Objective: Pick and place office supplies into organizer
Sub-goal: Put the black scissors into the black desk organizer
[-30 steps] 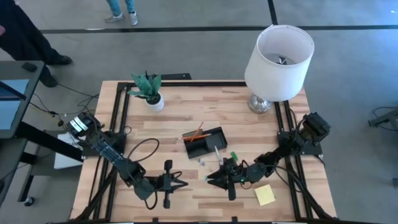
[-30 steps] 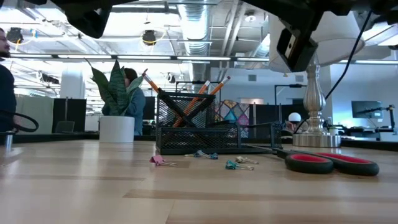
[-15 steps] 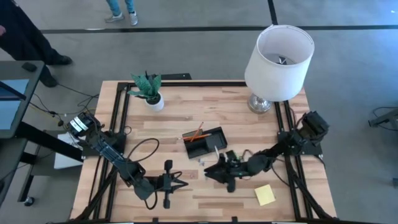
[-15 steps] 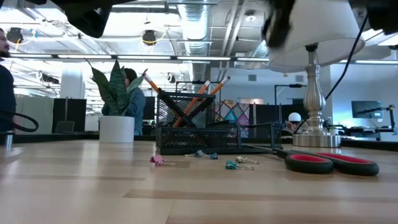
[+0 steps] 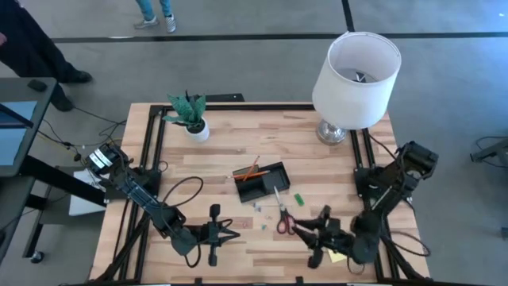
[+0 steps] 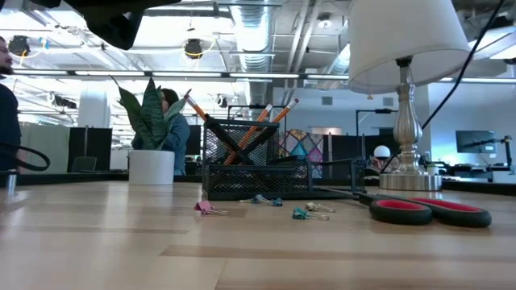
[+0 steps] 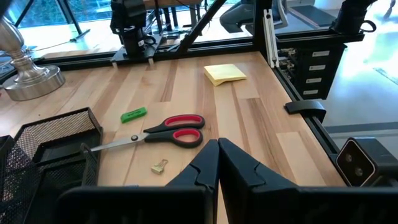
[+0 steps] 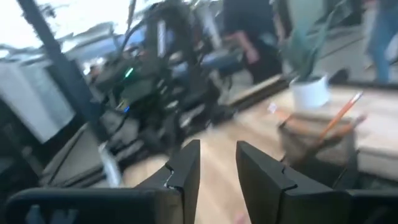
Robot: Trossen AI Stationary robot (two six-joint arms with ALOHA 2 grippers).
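Red-handled scissors (image 5: 282, 216) flat on table (image 5: 230, 151) at 5 o'clock of organizer (image 5: 260, 181), right claw (image 5: 317, 256) slightly parted and empty near sticky-note pad (image 7: 225, 73), left claw (image 5: 235, 233) clenched, empty, at 7 o'clock.

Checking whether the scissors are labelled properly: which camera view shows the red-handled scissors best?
The left wrist view: the red-handled scissors lie whole on the table, blades and both handles plain, beside the organizer. The high view shows them small, right of the organizer. The low view shows mainly the handles, edge-on. The right wrist view does not show them.
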